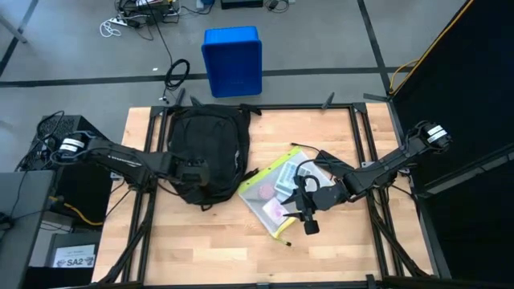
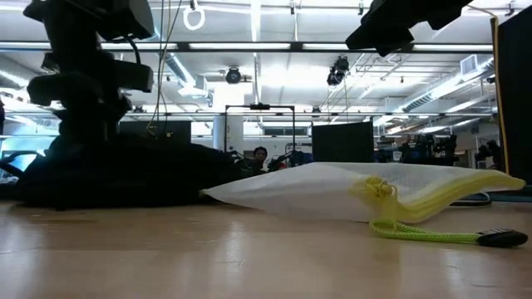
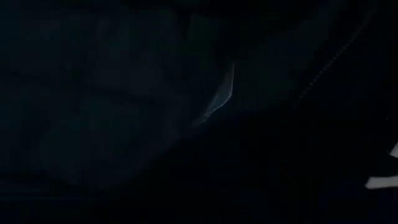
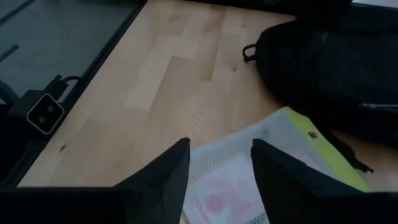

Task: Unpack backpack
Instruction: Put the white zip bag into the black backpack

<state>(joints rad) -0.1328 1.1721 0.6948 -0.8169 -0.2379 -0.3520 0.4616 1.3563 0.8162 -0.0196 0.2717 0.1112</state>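
A yellow cord loop (image 2: 424, 235) with a small dark tab lies closest to the low camera, trailing from the white mesh pouch (image 2: 349, 191) with its yellow-green edging. The pouch lies flat on the wooden table (image 1: 201, 249), one corner just beside the backpack (image 1: 207, 148) (whether they touch cannot be told). Pale flat items show faintly through the mesh.

The backpack, black and rounded, lies on the table's left half, its top end toward the far edge. Beyond that edge, on the floor past the backpack, stands a blue plastic bin (image 1: 232, 60).

The left gripper (image 1: 193, 171) is down at the backpack's near end, buried in black fabric; its wrist view shows only darkness and folds, so whether its partly spread fingers are pinching anything cannot be told.

The right gripper (image 4: 219, 163) hangs above the pouch, on the side away from the backpack, its two dark fingers (image 4: 168, 171) held apart with a clear gap between them and nothing in it.
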